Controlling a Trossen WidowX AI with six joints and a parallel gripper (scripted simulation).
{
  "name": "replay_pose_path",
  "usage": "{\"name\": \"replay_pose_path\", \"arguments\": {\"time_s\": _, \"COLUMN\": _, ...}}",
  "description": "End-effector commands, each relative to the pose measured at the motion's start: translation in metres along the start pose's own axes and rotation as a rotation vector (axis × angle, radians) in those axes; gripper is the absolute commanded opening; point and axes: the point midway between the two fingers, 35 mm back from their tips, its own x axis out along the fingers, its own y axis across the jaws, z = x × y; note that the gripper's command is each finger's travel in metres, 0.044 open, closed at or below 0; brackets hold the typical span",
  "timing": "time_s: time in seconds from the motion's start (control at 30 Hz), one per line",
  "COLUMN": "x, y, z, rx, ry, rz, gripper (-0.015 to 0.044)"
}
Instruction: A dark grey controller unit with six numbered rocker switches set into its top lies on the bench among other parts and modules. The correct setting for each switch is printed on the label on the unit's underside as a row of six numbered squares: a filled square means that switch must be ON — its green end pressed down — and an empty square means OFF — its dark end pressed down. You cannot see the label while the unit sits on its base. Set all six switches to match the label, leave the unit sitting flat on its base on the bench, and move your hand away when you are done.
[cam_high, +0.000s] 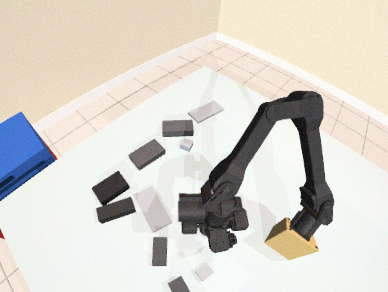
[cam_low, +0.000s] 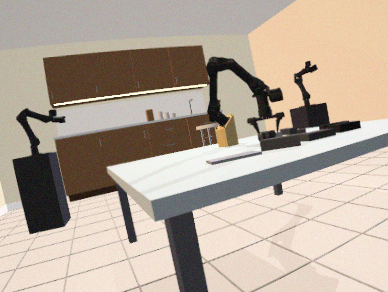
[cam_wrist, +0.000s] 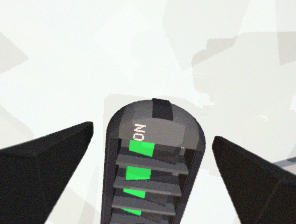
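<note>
The dark grey controller unit (cam_wrist: 162, 131) stands between the fingers in the wrist view, its switch side facing the camera. "ON" is printed near its rounded end, and a black stripe crosses that end. Several rocker switches show, with green ends on the left; the rest are cut off by the lower edge. I cannot tell each setting surely. The label is not visible. In the top view the arm hides the unit. My gripper (cam_wrist: 153, 134) (cam_low: 268, 131) is open, low over the bench, with one finger on each side of the unit and a visible gap at both sides.
Dark modules (cam_high: 177, 128) (cam_high: 147, 153) (cam_high: 110, 187) (cam_high: 159, 251) (cam_low: 281, 143) lie around on the bench (cam_high: 90, 255) (cam_low: 150, 175). Pale flat plates (cam_high: 206, 111) (cam_high: 153, 208) (cam_low: 234, 157) and small pale cubes (cam_high: 186, 144) (cam_high: 204, 271) lie among them. A tan block (cam_high: 291, 241) (cam_low: 227, 133) is at the arm's base.
</note>
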Motion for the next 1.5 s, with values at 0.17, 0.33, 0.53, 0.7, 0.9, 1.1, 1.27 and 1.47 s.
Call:
{"name": "replay_pose_path", "arguments": {"time_s": 0.17, "x": -0.04, "y": -0.001, "z": -0.059, "rx": 0.001, "ry": 0.002, "rz": -0.003, "gripper": 0.044}}
{"name": "replay_pose_path", "arguments": {"time_s": 0.33, "x": -0.04, "y": -0.001, "z": -0.059, "rx": 0.001, "ry": 0.002, "rz": -0.003, "gripper": 0.044}}
{"name": "replay_pose_path", "arguments": {"time_s": 0.53, "x": -0.04, "y": -0.001, "z": -0.059, "rx": 0.001, "ry": 0.002, "rz": -0.003, "gripper": 0.044}}
{"name": "replay_pose_path", "arguments": {"time_s": 0.7, "x": -0.04, "y": -0.001, "z": -0.059, "rx": 0.001, "ry": 0.002, "rz": -0.003, "gripper": 0.044}}
{"name": "replay_pose_path", "arguments": {"time_s": 0.9, "x": -0.046, "y": -0.002, "z": -0.043, "rx": 0.01, "ry": 0.003, "rz": -0.005, "gripper": 0.044}}
{"name": "replay_pose_path", "arguments": {"time_s": 1.1, "x": -0.062, "y": -0.001, "z": 0.002, "rx": 0.04, "ry": 0.015, "rz": 0.0, "gripper": 0.044}}
{"name": "replay_pose_path", "arguments": {"time_s": 1.27, "x": -0.061, "y": -0.001, "z": 0.002, "rx": 0.04, "ry": 0.015, "rz": 0.0, "gripper": 0.044}}
{"name": "replay_pose_path", "arguments": {"time_s": 1.47, "x": -0.051, "y": -0.002, "z": 0.002, "rx": 0.04, "ry": 0.014, "rz": -0.001, "gripper": 0.044}}
